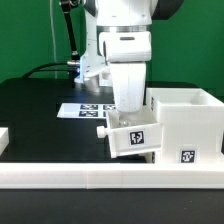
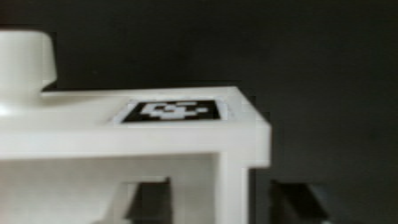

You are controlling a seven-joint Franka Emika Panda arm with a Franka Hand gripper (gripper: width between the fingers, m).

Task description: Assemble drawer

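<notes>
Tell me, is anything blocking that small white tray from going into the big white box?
Nothing visible does. The small tray, knob facing outward, sits tilted at the housing, right against its open side, with the gripper directly above it. Whether the tray is partly inside cannot be told.

the marker board [image 1: 84, 108] lies flat on the black table [image 1: 35, 110].

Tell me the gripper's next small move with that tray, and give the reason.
Probably a short lift up and away from the tray. The gripper sits down on the tray, which looks tilted and juts out of the housing's open side with its knob still outside. The fingers are opening, letting go of the tray.
</notes>
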